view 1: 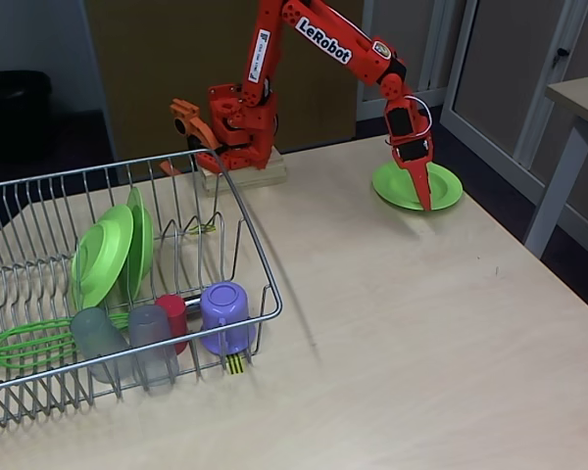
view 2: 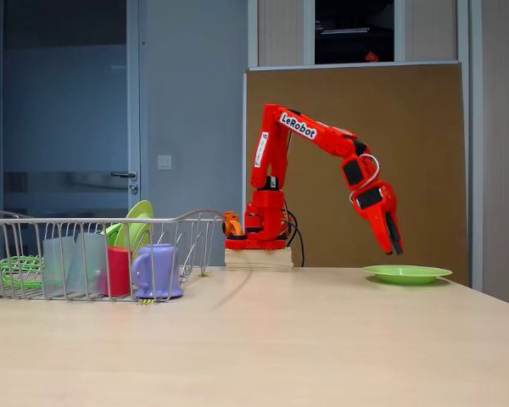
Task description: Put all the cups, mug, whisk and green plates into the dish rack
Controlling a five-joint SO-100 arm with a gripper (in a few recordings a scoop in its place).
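One green plate (view 1: 402, 188) (view 2: 407, 273) lies flat on the table at the far right. My gripper (view 1: 427, 201) (view 2: 397, 248) hangs just above it, pointing down, fingers partly open and holding nothing. The dish rack (view 1: 258, 257) (view 2: 199, 215) stands at the left. Inside it two green plates (view 1: 103, 259) (view 2: 136, 225) lean upright. The green whisk (view 1: 24, 343) (view 2: 17, 270) lies along the rack's left part. Two grey cups (view 1: 149, 338) (view 2: 76, 263), a red cup (view 1: 173, 313) (view 2: 117, 270) and the purple mug (view 1: 225, 315) (view 2: 157, 270), turned upside down, stand near the front edge.
The arm's base sits on a wooden block (view 1: 250, 176) at the back of the table, behind the rack. Light wooden table surface (view 1: 421, 343) spreads between the rack and the lone plate. Another table's leg (view 1: 554, 186) stands past the right edge.
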